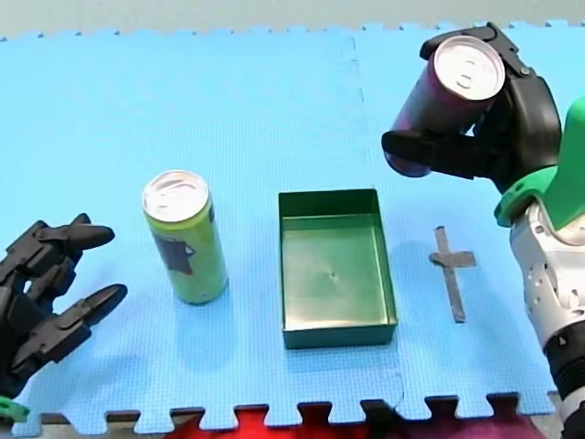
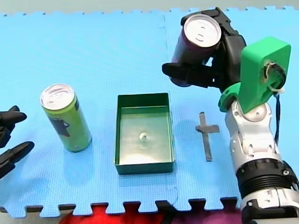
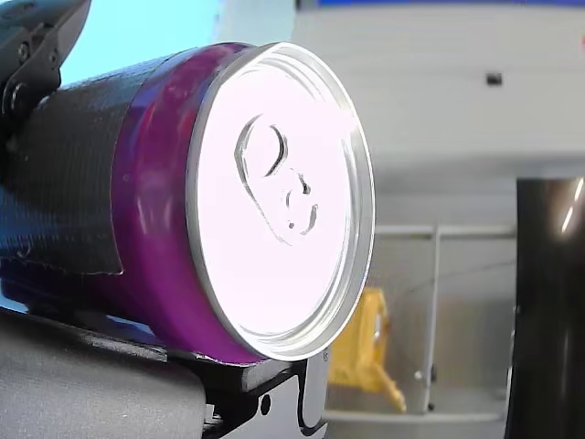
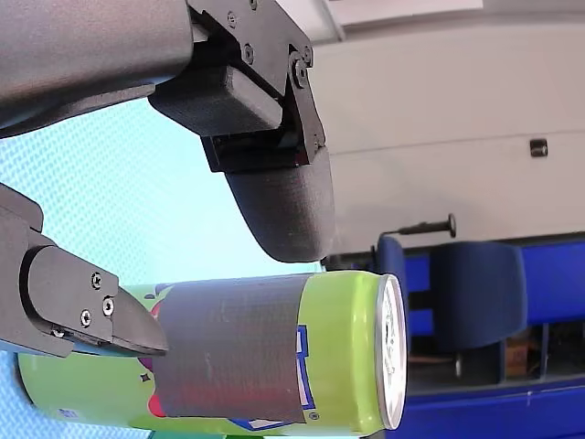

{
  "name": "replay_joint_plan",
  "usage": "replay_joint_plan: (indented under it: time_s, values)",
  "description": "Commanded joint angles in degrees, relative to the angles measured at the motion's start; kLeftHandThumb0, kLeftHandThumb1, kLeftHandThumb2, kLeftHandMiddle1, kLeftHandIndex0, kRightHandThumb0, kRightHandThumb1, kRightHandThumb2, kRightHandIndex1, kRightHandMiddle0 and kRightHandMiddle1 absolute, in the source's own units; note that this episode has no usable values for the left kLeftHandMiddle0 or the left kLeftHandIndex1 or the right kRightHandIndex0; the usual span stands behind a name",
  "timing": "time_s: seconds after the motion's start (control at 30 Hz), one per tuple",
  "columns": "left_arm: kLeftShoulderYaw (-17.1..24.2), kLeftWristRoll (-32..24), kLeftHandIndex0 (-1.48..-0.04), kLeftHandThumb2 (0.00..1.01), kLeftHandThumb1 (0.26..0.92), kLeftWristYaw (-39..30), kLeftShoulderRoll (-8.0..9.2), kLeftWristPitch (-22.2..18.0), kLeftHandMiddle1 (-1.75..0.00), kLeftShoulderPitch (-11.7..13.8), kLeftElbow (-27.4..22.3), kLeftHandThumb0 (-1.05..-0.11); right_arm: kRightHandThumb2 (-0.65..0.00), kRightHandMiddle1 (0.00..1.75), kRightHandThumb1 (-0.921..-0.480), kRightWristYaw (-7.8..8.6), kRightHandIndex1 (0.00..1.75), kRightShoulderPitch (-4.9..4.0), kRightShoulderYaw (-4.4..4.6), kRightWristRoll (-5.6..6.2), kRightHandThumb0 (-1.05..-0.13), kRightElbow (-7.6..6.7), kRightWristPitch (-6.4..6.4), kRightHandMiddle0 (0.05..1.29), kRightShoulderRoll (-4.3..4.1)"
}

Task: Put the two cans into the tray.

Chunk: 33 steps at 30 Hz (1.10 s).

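A purple can (image 1: 448, 96) is clamped in the right hand (image 1: 498, 128), which is raised over the blue foam mat (image 1: 183, 110) on the far right side of the green tray (image 1: 338, 197). The can is held tilted, with its silver top turned toward the robot's head. In the first wrist view the same can is seen against the dark fingers (image 3: 101, 393) of this hand, and a band of grey tape is wrapped round its body.

A green can (image 1: 187, 238) is stood upright on the mat just left of the tray, apart from it. Nothing is held by the left hand (image 1: 50, 293), which is placed at the near left corner of the mat, near the green can but not touching it. In the second wrist view the green can is seen beside two dark fingertips (image 4: 279, 206).

A cross of grey tape (image 1: 452, 265) is stuck to the mat right of the tray.
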Motion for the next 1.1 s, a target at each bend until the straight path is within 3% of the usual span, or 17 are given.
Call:
replay_joint_plan:
  time_s: [0.0, 0.13, 0.33, 0.53, 0.63, 0.73, 0.87, 1.0, 1.07]
  values:
    - [-0.11, 0.18, -0.49, 0.0, 0.871, 0.31, -0.01, 0.15, 0.0, -0.21, 0.09, -1.048, -0.007, 1.75, -0.812, 1.21, 1.75, -0.81, 0.2, 1.12, -0.296, -0.76, 0.49, 0.54, 0.44]
    - [-0.37, 0.47, -0.49, 0.0, 0.869, 0.76, -0.23, 0.03, 0.0, -0.29, 0.03, -1.048, -0.006, 1.75, -0.812, 2.06, 1.75, -0.29, 0.94, 1.56, -0.295, -1.67, 1.42, 0.54, 1.83]
    - [-0.48, 0.77, -0.49, 0.0, 0.872, 1.07, -0.45, -0.25, 0.0, -0.01, -0.35, -1.048, -0.003, 1.75, -0.81, 1.69, 1.75, 0.14, 1.71, 0.99, -0.291, 0.18, 0.5, 0.54, 3.67]
    - [-0.57, 1.01, -0.49, 0.0, 0.875, 1.65, -0.57, -0.24, 0.0, 0.61, -1.35, -1.048, -0.002, 1.75, -0.808, 1.78, 1.75, 1.15, 2.84, 0.88, -0.287, -1.76, 1.24, 0.54, 5.19]
    - [-0.65, 1.01, -0.48, 0.0, 0.877, 1.85, -0.54, -0.04, 0.0, 0.98, -2.02, -1.048, -0.002, 1.75, -0.809, 2.12, 1.75, 1.83, 3.09, 1.15, -0.286, -2.14, 1.31, 0.54, 5.74]
    - [-0.71, 1.07, -0.48, 0.0, 0.878, 2.03, -0.47, 0.07, 0.0, 1.22, -2.34, -1.048, -0.002, 1.75, -0.81, 2.34, 1.75, 2.14, 3.32, 1.14, -0.284, -1.59, 1.82, 0.54, 6.17]
    - [-0.83, 1.18, -0.48, 0.0, 0.88, 2.36, -0.48, 0.15, 0.0, 1.49, -2.72, -1.048, -0.002, 1.75, -0.811, 1.52, 1.75, 2.25, 3.95, 0.29, -0.277, -1.54, 3.29, 0.54, 6.48]
    - [-0.9, 1.09, -0.49, 0.0, 0.881, 2.52, -0.48, 0.27, 0.0, 1.78, -3.17, -1.048, -0.001, 1.75, -0.811, 0.34, 1.75, 2.73, 4.57, -0.62, -0.267, -1.63, 3.44, 0.54, 6.93]
    - [-0.92, 1.07, -0.49, 0.0, 0.881, 2.53, -0.44, 0.29, 0.0, 1.91, -3.31, -1.048, -0.001, 1.75, -0.81, -0.27, 1.75, 2.55, 4.78, -1.14, -0.264, -0.73, 3.68, 0.54, 6.95]
